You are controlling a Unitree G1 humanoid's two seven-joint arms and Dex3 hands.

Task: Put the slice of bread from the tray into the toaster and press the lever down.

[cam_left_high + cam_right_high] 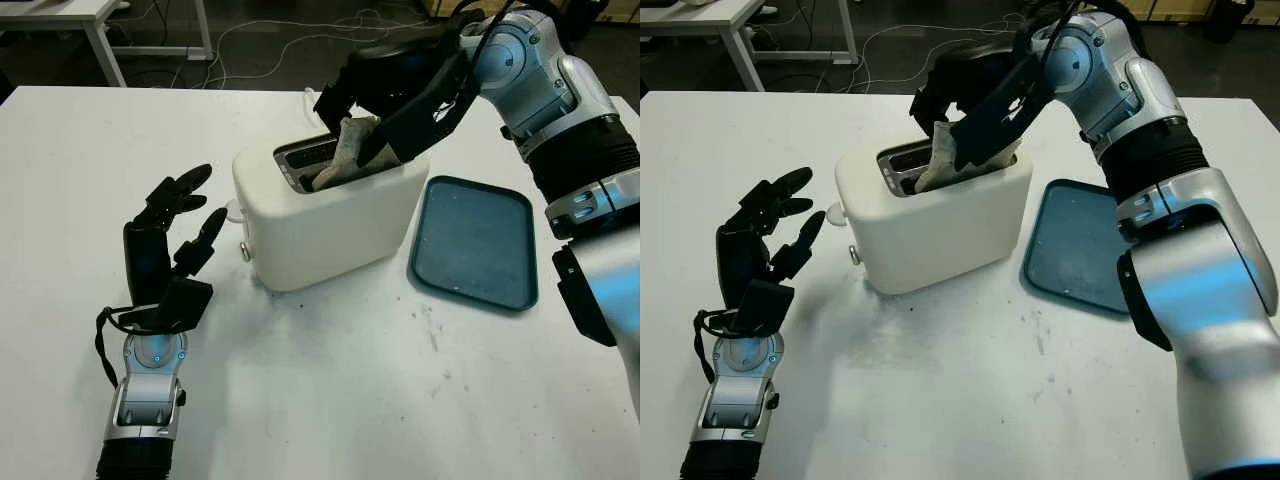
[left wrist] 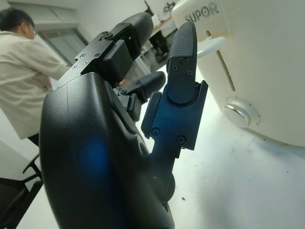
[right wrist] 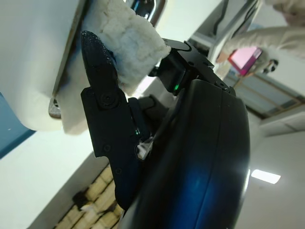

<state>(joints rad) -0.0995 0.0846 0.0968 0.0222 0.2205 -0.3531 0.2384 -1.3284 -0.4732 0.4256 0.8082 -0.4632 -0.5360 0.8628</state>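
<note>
Standing at the left of the white table (image 1: 330, 400): the left hand (image 1: 170, 240), black, palm raised and holding nothing, a fingertip close to the lever at the toaster's left end. In the left wrist view its fingers (image 2: 183, 57) point toward the toaster's end wall, where a round silver knob (image 2: 242, 112) and the white lever (image 2: 209, 45) show; the lever sits high in its slot.

Centre: toaster (image 1: 330, 225), cream-white, set at an angle on the table, two slots on top. The knob (image 1: 245, 252) faces the left hand. The lever (image 1: 832, 212) sticks out of the same end.

In the toaster: slice of bread (image 1: 350, 150), pale, partly lowered into the slot nearer the robot, tilted, its upper part above the toaster's top edge.

Over the toaster: right hand (image 1: 385, 105), black, reaching in from the right on a silver arm, fingers closed around the bread's upper part. The right wrist view shows one finger (image 3: 102, 100) pressed on the bread (image 3: 128, 45) at the slot's rim.

Right of the toaster: tray (image 1: 475, 245), dark blue-grey, rectangular with rounded corners, flat on the table just beside the toaster's right end.

Background: a person in a light jacket (image 2: 28, 81); cables on the floor (image 1: 250, 45) beyond the table's far edge.
</note>
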